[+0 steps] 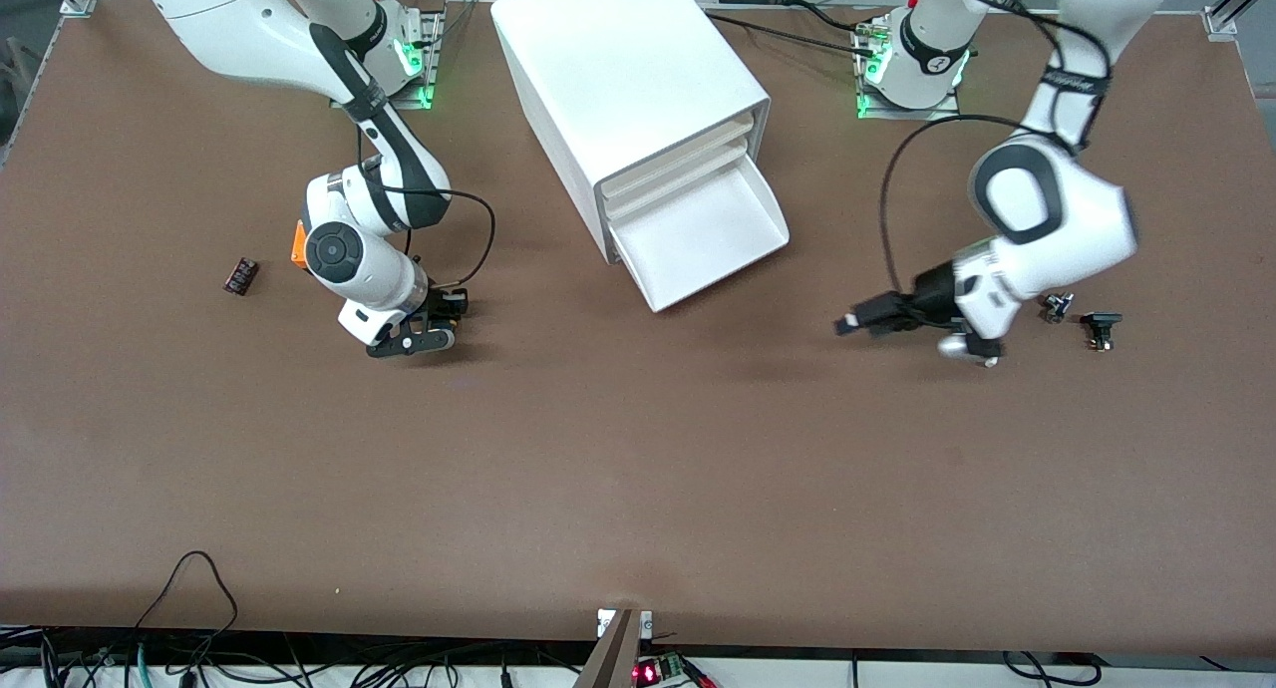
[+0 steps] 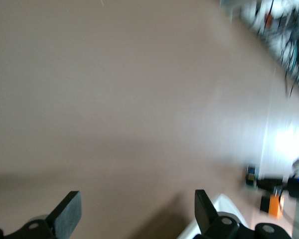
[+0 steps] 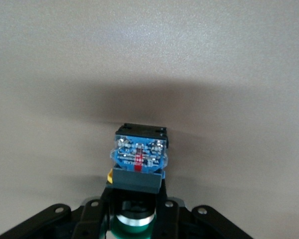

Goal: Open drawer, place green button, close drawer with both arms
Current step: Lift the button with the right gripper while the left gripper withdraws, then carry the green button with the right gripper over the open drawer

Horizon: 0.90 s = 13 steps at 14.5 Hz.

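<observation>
The cabinet (image 1: 628, 80) stands between the two arm bases, and its bottom drawer (image 1: 743, 254) is pulled out and holds nothing. My right gripper (image 1: 447, 314) is low over the table toward the right arm's end. In the right wrist view this gripper (image 3: 137, 204) is shut on the button (image 3: 138, 169), whose green cap sits between the fingers while its black body with a blue end sticks out. My left gripper (image 1: 855, 322) hovers over the table beside the drawer, toward the left arm's end. Its fingers (image 2: 67, 214) stand wide apart with nothing between them.
A small dark part (image 1: 240, 275) lies toward the right arm's end of the table. An orange cube (image 1: 298, 244) peeks out beside the right arm's wrist. Two small black parts (image 1: 1057, 307) (image 1: 1101, 327) lie close to the left arm. Cables hang along the table's near edge.
</observation>
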Motion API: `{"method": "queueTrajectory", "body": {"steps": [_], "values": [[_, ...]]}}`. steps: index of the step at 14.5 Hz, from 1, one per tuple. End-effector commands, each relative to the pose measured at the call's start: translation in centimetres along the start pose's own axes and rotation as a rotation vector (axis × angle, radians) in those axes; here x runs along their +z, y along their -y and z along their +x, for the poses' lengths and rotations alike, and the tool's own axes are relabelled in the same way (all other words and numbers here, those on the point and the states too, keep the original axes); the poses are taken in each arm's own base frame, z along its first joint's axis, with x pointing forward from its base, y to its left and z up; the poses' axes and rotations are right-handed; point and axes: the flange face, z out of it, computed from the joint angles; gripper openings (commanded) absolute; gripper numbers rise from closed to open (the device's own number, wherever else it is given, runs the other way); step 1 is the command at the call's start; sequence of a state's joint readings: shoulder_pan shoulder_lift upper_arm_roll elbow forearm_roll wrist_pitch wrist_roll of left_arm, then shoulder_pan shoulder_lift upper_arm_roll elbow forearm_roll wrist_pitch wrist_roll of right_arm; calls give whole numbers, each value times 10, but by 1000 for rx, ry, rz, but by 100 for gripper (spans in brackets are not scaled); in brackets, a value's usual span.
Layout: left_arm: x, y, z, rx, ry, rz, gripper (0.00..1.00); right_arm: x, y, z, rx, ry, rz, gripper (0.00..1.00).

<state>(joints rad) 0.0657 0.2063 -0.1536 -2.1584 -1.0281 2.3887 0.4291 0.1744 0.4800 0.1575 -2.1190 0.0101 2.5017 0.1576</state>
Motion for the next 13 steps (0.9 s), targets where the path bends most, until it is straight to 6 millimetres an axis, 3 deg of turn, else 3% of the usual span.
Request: {"method": "queueTrajectory", "body": {"steps": [1,4,6,10,13], "values": [[-81,7,23,75,-37,65,100,-2,2,6,4,-14,-5,29],[-160,-20,52,262,11,192,100,-10,4,12,-2,-32,-2,29],[-199,-43,61,361,66,299,100,-23,5,20,-6,-55,1,29],[-255,-77,63,358,136,499,100,-76,11,41,-49,-91,-4,29],[-266,-121,50,253,168,658,100,-122,46,58,-149,-109,15,30]]}}
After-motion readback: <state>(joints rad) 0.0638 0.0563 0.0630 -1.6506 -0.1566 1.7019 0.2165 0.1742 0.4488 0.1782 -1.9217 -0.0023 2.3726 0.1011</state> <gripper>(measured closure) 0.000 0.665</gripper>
